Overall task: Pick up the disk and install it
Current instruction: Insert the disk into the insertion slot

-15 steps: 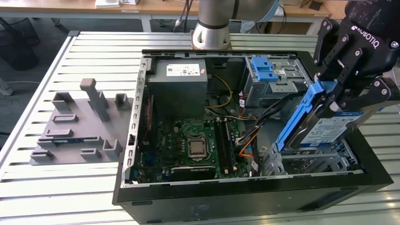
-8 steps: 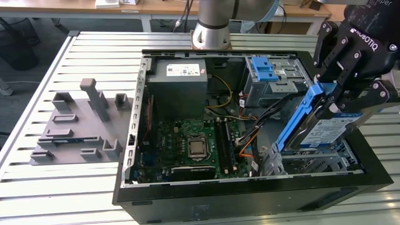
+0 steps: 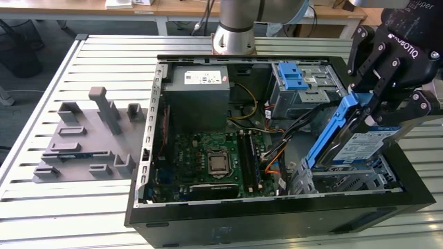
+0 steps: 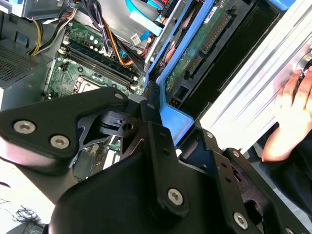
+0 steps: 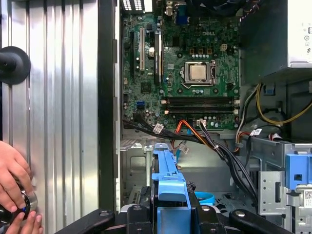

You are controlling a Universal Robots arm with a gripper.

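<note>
The exterior view shows the disk (image 3: pixel 356 142) whole, label outward, tilted on edge over the drive cage (image 3: pixel 346 181) at the exterior view's right end of the open computer case (image 3: pixel 277 218). The second wrist view shows the disk's green circuit-board underside. The first wrist view shows a person's fingers (image 5: pixel 12 170) just outside the case wall. The hand (image 3: pixel 387 111) is clenched on the disk's blue carrier. The case lies on a slatted metal surface (image 3: pixel 97 57). A grey fixture (image 3: pixel 90 140) sits beside the case, and wooden desks (image 3: pixel 187 6) stand beyond it.

Lab: slotted alu bench (image 3: pixel 69 223), open PC (image 3: pixel 242 220).
</note>
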